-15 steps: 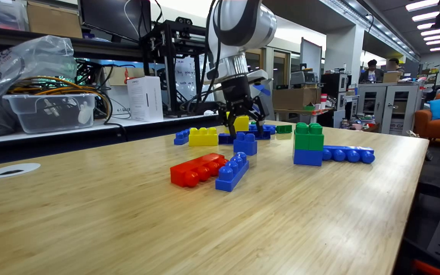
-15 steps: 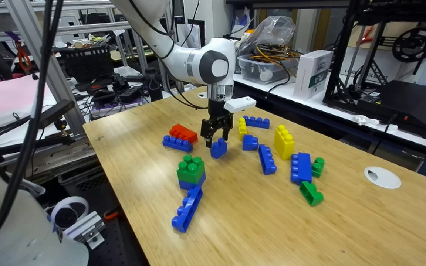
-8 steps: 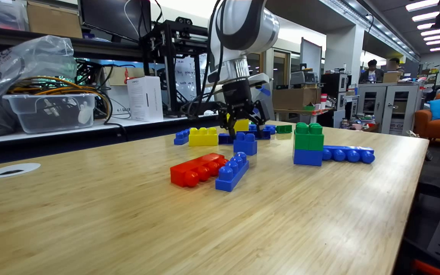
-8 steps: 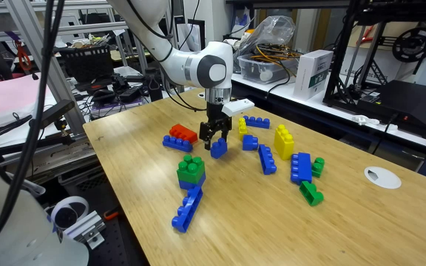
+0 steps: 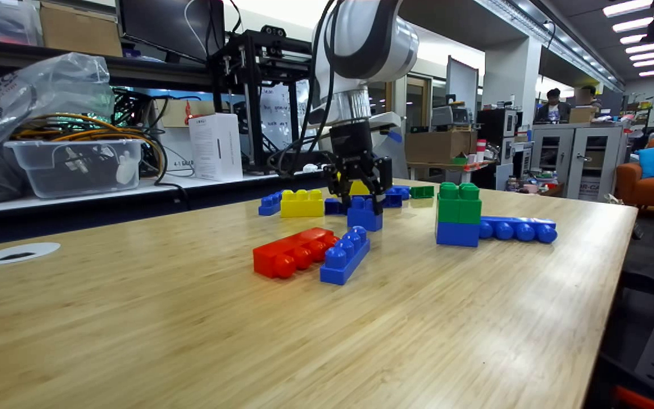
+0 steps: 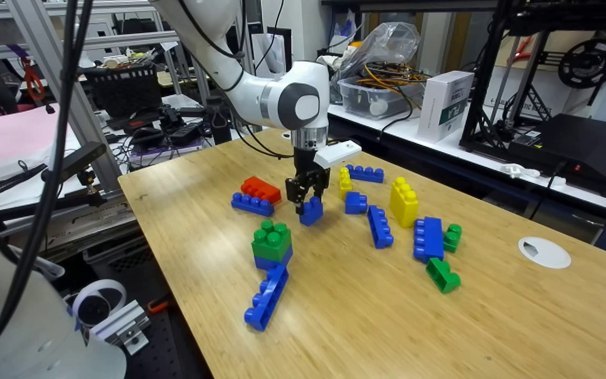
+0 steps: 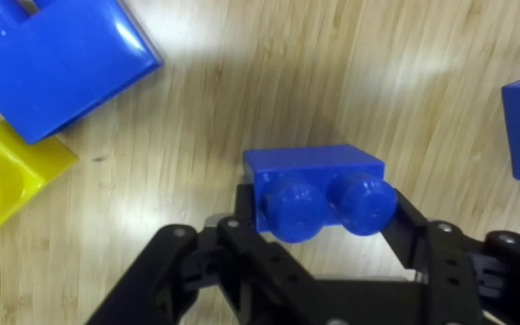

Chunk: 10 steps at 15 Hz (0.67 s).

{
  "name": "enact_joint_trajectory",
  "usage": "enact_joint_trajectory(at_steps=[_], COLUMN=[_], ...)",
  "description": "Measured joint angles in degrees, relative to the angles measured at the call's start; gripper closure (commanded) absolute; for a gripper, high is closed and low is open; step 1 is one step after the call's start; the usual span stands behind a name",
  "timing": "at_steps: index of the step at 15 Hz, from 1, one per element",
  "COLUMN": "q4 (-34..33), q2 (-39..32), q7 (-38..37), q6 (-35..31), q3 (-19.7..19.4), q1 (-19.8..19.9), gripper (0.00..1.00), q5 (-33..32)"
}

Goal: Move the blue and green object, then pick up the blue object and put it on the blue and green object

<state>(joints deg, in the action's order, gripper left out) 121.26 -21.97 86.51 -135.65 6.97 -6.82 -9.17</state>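
Wooden table (image 6: 492, 326), pale grain, light glare in patches. White robot arm (image 6: 303, 95) bent down above it; gripper (image 7: 321, 210) at its end, black, fingertips low, close to the wood. Blue and green tower (image 6: 272, 247) upright on the tabletop, green part seated on its blue base, studs up; stands apart from the gripper. Tall yellow brick (image 6: 404, 206) standing, studs up. Long blue brick (image 6: 270, 299) tipped on its side, one end right by the tower's base; cannot tell whether the two touch. Red brick (image 5: 292, 247) also on its side in an exterior view, knobs facing sideways; flat blue strip (image 5: 349, 260) just beside it, studs up. Small blue brick (image 6: 312, 213) upright on the tabletop, in an exterior view roughly between the red brick and the tall yellow one; base down at the wood in both exterior views, two round studs showing in the wrist view. Fingers (image 7: 244, 203) set against its two opposite ends, at its upper part: the tool is pinching this brick.
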Motion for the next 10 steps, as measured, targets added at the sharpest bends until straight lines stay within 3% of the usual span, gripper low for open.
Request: enact_joint_trajectory(at_steps=[10], q4=[0.2], q2=[4.8], q7=[-0.5], q6=[1.2], q3=[-0.1], q1=[0.4], gripper=[0.55], q5=[-2.3])
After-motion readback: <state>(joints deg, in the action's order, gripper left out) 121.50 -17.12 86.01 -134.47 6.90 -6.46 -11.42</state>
